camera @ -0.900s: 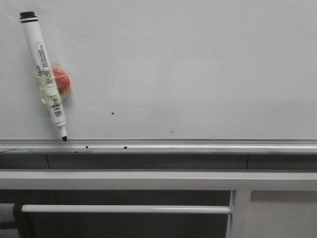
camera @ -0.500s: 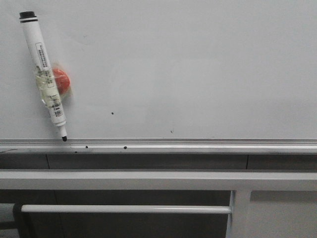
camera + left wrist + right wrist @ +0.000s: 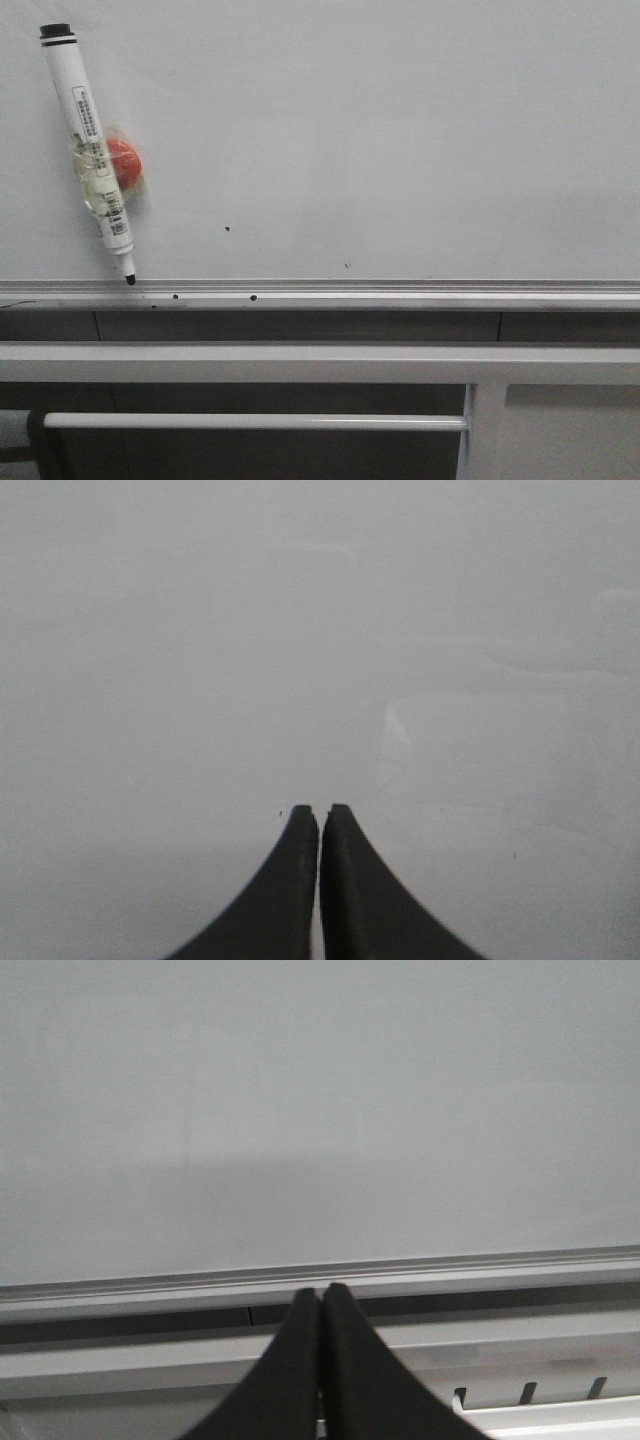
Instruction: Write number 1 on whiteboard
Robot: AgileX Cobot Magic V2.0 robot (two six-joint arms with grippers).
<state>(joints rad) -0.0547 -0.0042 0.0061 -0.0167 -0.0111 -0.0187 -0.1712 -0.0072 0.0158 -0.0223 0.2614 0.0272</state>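
The whiteboard (image 3: 400,130) fills the front view, pale grey-white with a silver ledge (image 3: 400,295) along its lower edge. No number 1 shows on it, only tiny dark specks. A white marker (image 3: 90,150) with a black cap end and black tip hangs slanted at the left, taped to a red round magnet (image 3: 124,162); its tip rests at the ledge. Neither gripper appears in the front view. My left gripper (image 3: 320,808) is shut and empty, facing the bare whiteboard (image 3: 300,630). My right gripper (image 3: 321,1288) is shut and empty, in front of the ledge (image 3: 450,1270).
Grey horizontal rails (image 3: 300,362) run below the ledge, with a thinner bar (image 3: 250,421) and a vertical post (image 3: 483,430) under them. Two small dark dots (image 3: 252,297) sit on the ledge.
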